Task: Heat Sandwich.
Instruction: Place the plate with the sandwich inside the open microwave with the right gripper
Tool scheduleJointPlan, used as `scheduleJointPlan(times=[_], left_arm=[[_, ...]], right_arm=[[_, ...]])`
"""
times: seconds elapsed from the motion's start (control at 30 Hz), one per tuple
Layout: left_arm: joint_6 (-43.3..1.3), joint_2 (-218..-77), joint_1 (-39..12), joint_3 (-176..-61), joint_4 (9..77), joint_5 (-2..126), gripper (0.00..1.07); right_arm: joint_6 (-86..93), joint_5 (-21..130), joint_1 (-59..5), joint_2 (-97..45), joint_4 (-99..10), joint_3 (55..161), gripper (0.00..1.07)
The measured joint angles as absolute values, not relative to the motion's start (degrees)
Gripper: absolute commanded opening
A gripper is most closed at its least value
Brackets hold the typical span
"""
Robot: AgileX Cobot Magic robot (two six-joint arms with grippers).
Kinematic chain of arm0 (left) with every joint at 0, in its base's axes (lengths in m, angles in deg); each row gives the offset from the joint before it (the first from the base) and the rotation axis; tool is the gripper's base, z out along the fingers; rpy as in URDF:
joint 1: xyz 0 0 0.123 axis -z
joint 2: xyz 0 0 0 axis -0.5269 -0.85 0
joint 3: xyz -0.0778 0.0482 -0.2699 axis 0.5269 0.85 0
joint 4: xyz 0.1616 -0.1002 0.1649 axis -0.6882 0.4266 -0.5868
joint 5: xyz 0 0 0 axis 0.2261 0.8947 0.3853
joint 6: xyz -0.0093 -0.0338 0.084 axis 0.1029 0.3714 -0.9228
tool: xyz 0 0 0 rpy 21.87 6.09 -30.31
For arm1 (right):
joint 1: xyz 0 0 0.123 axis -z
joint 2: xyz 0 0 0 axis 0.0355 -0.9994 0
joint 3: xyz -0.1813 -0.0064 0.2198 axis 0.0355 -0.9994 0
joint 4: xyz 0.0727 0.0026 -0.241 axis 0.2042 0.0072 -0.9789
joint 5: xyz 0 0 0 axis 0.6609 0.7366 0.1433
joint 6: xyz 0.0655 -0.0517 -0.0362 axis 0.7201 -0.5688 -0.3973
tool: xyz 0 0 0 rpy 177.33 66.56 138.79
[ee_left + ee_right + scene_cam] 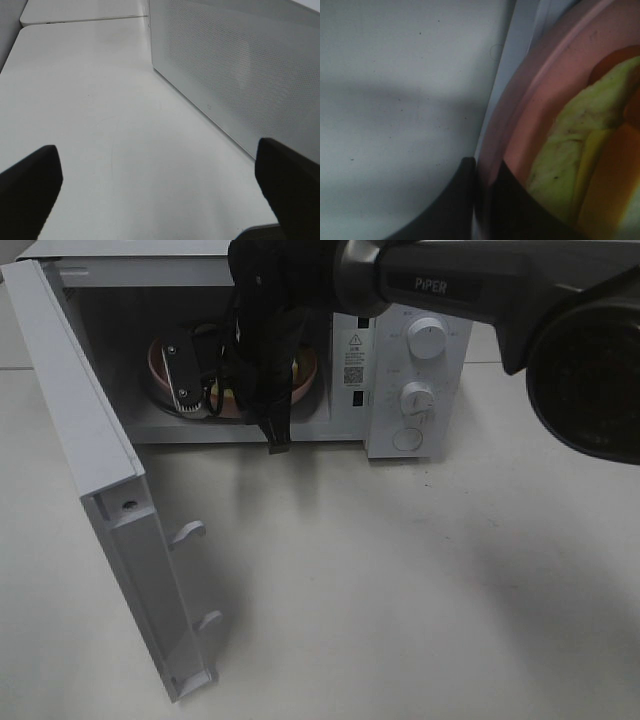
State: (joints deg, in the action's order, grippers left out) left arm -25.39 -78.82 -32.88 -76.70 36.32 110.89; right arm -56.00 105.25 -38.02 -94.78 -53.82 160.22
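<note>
Standing open on the tabletop (420, 580), the microwave (415, 390) is entered by the right arm (440, 285), lettered "PiPER". Inside, the pink plate (540, 90) is pinched at its rim by the right hand (482, 192), and the sandwich (570, 145) lies on that plate, just inward of the fingertips. The left hand (160, 185) is held wide apart, farther off.

A white microwave (455, 380) stands on the table (400, 590), its door (110, 500) swung wide open. The right arm (450, 285) reaches into the cavity, its right gripper (195, 398) at the pink plate (305, 375). The upper knob (428, 338) and lower knob (416, 398) face front.
</note>
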Motion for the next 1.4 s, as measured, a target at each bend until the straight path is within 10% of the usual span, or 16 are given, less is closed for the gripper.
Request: scheduleJointPlan(times=[0.3,0.7,1.4], left_arm=[[-25.4,-78.8,-32.9,-76.7,36.3,110.9,1.03],[-25.4,-78.8,-32.9,-76.7,36.3,110.9,1.03],[-25.4,-78.8,-32.9,-76.7,36.3,110.9,1.03]], right_arm=[[-51.2,104.3,-38.0,-95.5,-54.3,160.3,0.23],[-45.3,103.8,-38.0,-95.5,-54.5,160.3,0.81],[-41.6,96.8,-38.0,-91.5,-55.0,154.0,0.80]])
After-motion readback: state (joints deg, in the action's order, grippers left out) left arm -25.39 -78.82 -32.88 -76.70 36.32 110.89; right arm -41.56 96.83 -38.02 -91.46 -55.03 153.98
